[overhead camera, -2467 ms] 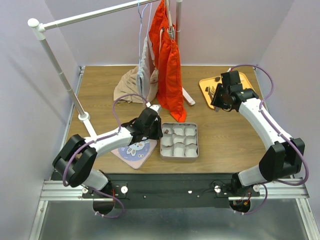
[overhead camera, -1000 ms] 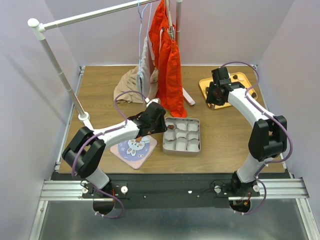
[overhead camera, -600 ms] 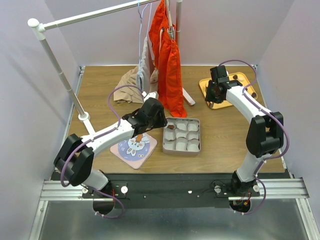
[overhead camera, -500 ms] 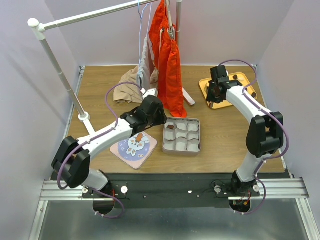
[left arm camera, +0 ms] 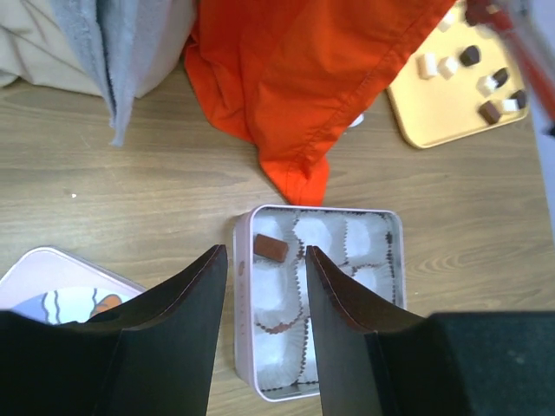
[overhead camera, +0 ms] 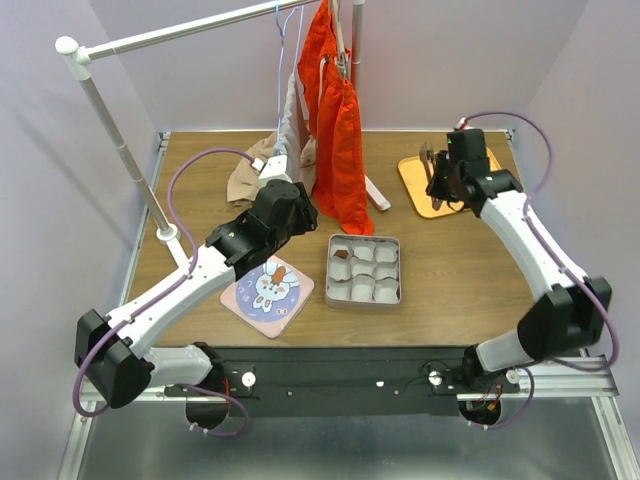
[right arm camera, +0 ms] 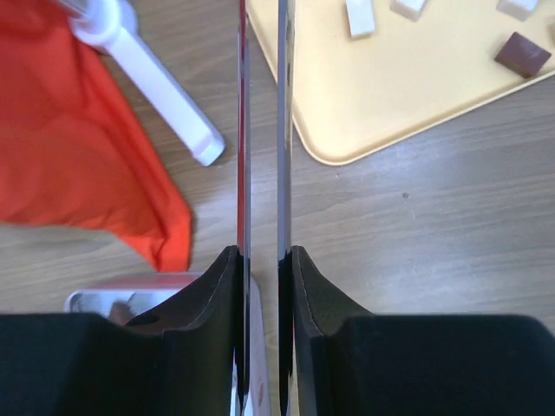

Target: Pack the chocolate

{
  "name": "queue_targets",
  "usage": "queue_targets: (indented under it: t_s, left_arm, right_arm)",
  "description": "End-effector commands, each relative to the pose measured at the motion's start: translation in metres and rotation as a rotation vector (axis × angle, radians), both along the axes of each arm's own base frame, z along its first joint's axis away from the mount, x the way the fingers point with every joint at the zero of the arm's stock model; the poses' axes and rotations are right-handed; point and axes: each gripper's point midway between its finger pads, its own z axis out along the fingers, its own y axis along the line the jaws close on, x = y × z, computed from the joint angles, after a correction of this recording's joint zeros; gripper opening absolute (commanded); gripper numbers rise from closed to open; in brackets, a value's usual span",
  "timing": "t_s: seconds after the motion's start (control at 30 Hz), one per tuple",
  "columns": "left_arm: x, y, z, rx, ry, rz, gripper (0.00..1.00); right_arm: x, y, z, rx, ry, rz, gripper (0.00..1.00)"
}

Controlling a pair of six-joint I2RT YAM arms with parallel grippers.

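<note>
Although the overhead view is leaving the left grip unreadable, the left wrist camera is showing the left gripper [left arm camera: 264, 260] hanging up and to the left of the tin [left arm camera: 240, 295] with its jaws apart and empty. One brown chocolate [left arm camera: 270, 249] is sitting in the cup [left arm camera: 279, 263] at the tin's 10 o'clock corner. More pieces are lying on the yellow tray [left arm camera: 434, 104], at 2 o'clock from the tin. The right gripper [right arm camera: 262, 35] is hovering at the tray's 9 o'clock edge, holding a pair of tongs, their blades standing a slit apart. Their tips are running out of frame.
</note>
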Motion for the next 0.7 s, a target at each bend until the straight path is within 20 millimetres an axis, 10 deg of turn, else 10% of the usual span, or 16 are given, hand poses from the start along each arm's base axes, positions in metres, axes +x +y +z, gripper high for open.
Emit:
queue_targets:
  t_s: [0.0, 0.4, 0.67]
  left_arm:
    - [0.007, 0.021, -0.008, 0.094, 0.006, 0.054, 0.51]
    - [0.022, 0.061, 0.013, 0.103, -0.05, 0.151, 0.5]
    - [0.022, 0.066, 0.015, 0.082, -0.06, 0.161, 0.5]
  right_arm:
    - [-0.054, 0.002, 0.013, 0.067, 0.039, 0.05, 0.23]
    - [-0.179, 0.038, 0.025, 0.261, 0.186, 0.35, 0.21]
    - [-0.209, 0.042, 0.017, 0.272, 0.268, 0.424, 0.22]
